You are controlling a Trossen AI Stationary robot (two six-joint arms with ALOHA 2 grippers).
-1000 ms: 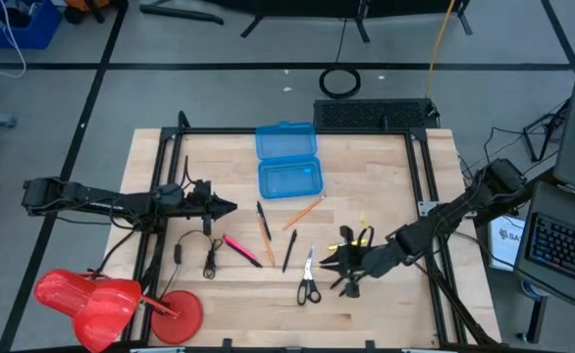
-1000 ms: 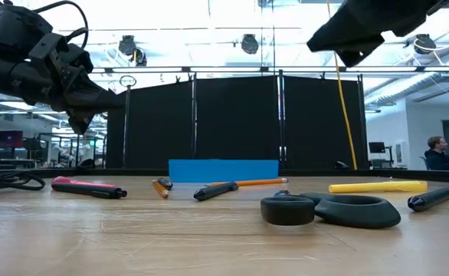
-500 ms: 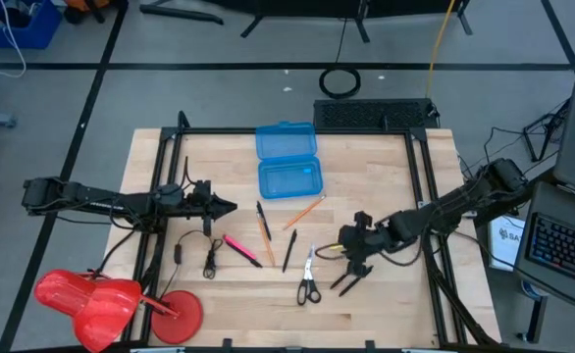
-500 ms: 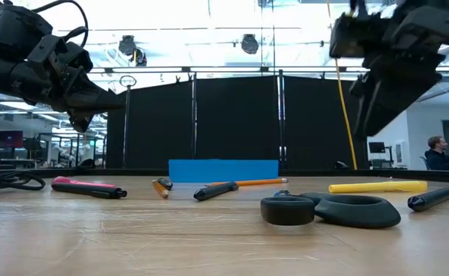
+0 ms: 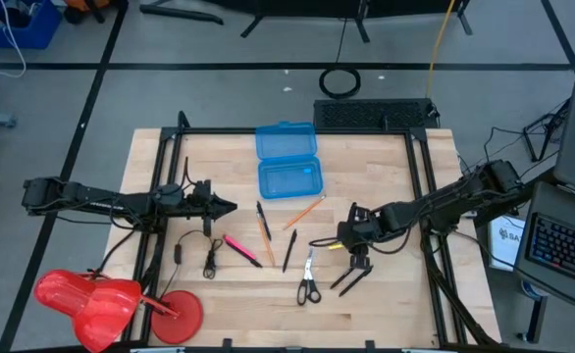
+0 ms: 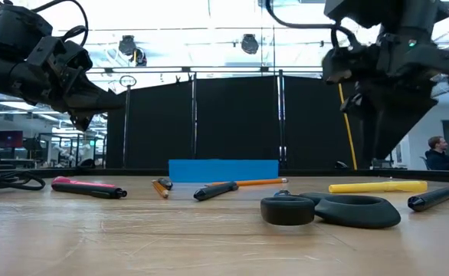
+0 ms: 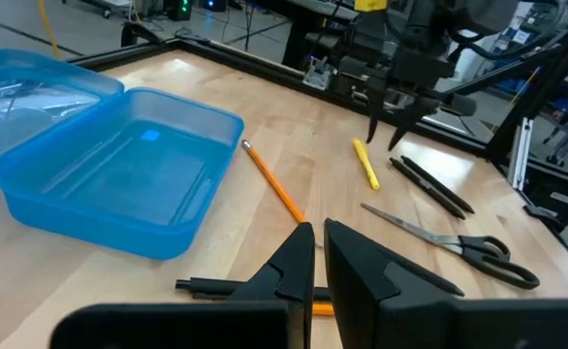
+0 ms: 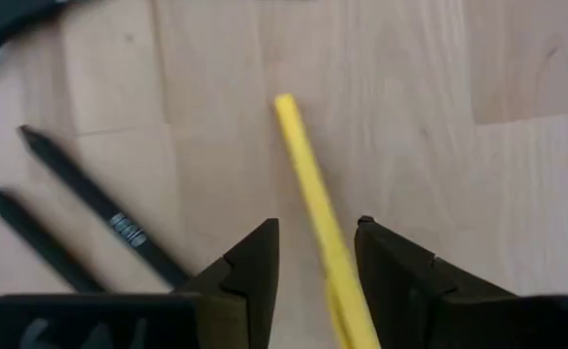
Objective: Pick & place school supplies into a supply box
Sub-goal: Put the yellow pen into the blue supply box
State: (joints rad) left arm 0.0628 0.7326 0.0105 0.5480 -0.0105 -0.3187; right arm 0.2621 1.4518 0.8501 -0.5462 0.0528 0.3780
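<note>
Two dark arms reach over a wooden worktop [image 5: 386, 167] strewn with school supplies. The right pincer [image 5: 358, 257] hangs above the worktop toward its right edge, fingers [image 8: 248, 262] parted and pointing down at a yellow pen [image 8: 311, 208] that lies flat between them in the right wrist view, not gripped. Just beside that pen, nearer the front edge, lie two black pens [image 5: 347, 280] side by side. Scissors [image 5: 308, 277] with black handles rest flat near the front edge, about midway along it.

The box [image 5: 288, 162], bright blue with its hinged lid laid back, sits open near the middle of the back edge; its tray holds nothing that can be made out. An orange pencil [image 5: 305, 212] lies at a slant between the box and the scissors. Toward the centre are another orange pencil [image 5: 267, 238] and two more black pens [image 5: 288, 251], with a pink pen [image 5: 238, 247] on their left.

The left pincer [image 5: 225, 207] hovers over the left part of the worktop, its fingers [image 7: 282, 276] almost together and holding nothing. A thin black cable [image 5: 211, 260] lies near the front-left corner.
</note>
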